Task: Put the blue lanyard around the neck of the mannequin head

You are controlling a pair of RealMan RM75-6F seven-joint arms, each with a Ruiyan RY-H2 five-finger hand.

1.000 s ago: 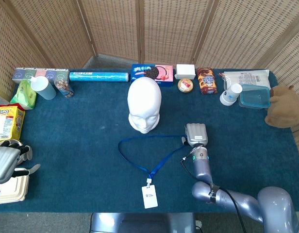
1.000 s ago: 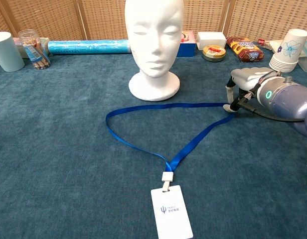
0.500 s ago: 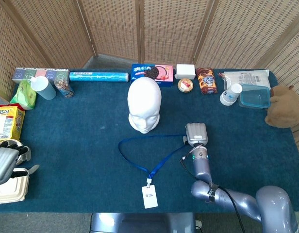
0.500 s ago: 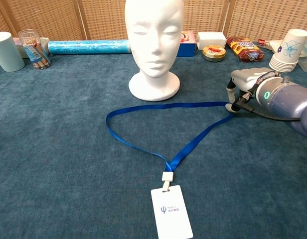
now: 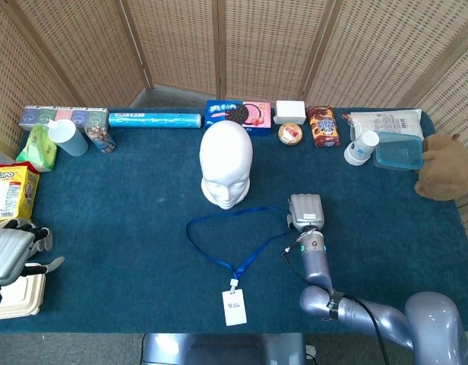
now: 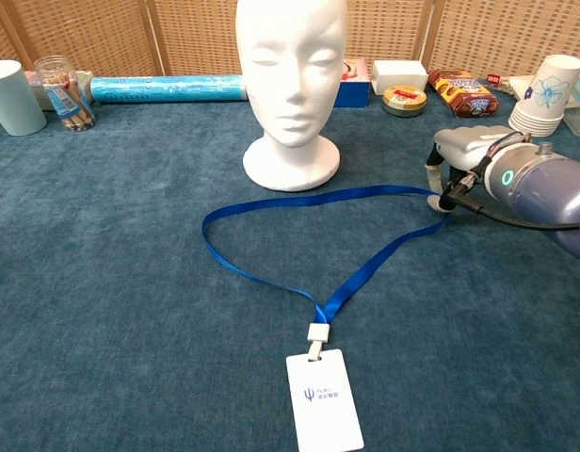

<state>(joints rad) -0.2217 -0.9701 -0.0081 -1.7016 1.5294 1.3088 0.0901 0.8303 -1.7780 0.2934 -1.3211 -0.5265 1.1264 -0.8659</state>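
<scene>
The white mannequin head (image 5: 226, 163) stands upright mid-table, its face (image 6: 290, 66) toward me. The blue lanyard (image 6: 356, 280) lies as a loop on the cloth in front of its base, with a white badge (image 6: 324, 400) at the near end. My right hand (image 5: 306, 211) sits at the loop's right end (image 6: 464, 151), fingers pinching the strap just off the cloth. My left hand (image 5: 10, 255) rests at the table's left edge, fingers apart, holding nothing, far from the lanyard (image 5: 253, 257).
Along the back edge stand a blue roll (image 5: 154, 119), snack boxes (image 5: 238, 114), a round tin (image 5: 290, 133) and stacked paper cups (image 6: 546, 94). A plastic tub (image 5: 397, 150) and brown plush toy (image 5: 444, 167) sit at the right. A white clamshell box (image 5: 17, 293) lies under my left hand.
The lanyard's far strand has shifted slightly toward the mannequin base. The badge has barely moved. My left hand stays put.
</scene>
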